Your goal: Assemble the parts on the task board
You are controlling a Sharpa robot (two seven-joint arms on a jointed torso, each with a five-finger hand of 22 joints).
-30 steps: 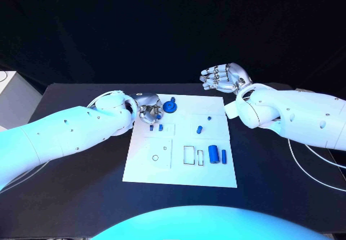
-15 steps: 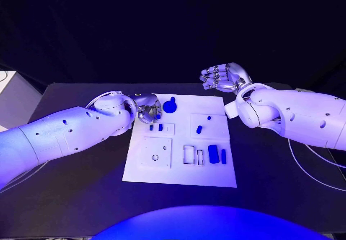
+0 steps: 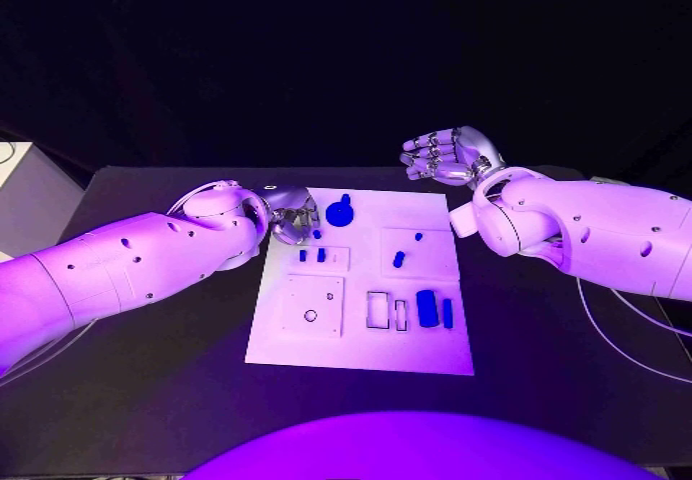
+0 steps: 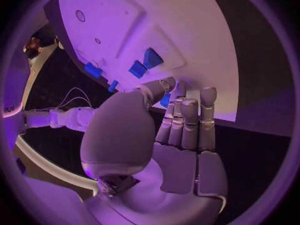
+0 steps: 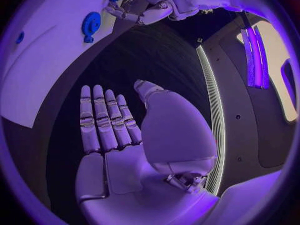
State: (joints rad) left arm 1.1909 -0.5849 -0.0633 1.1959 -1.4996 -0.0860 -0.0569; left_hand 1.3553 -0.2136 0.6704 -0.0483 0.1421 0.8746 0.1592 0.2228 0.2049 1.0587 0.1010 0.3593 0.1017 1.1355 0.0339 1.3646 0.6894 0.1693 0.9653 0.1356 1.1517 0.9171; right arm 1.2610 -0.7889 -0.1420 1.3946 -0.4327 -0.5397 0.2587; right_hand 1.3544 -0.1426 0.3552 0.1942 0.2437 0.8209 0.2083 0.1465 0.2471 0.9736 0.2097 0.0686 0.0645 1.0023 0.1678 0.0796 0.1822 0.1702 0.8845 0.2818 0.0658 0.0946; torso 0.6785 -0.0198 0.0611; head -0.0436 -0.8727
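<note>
Left hand (image 3: 293,214) beside small blue part (image 4: 165,100) (still on board (image 3: 361,340)). Right hand (image 3: 450,155) open, idle. Insertion pending.

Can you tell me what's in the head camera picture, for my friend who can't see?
A white task board lies on a black table with small blue parts on it. The left hand reaches over the board's far left corner, while the right hand is raised beyond the board.

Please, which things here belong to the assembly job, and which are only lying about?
Job:
board
round blue part
two small parts
long parts
small blue piece beside left hand

Lying about:
white box at the table's left
cable at the right
</note>
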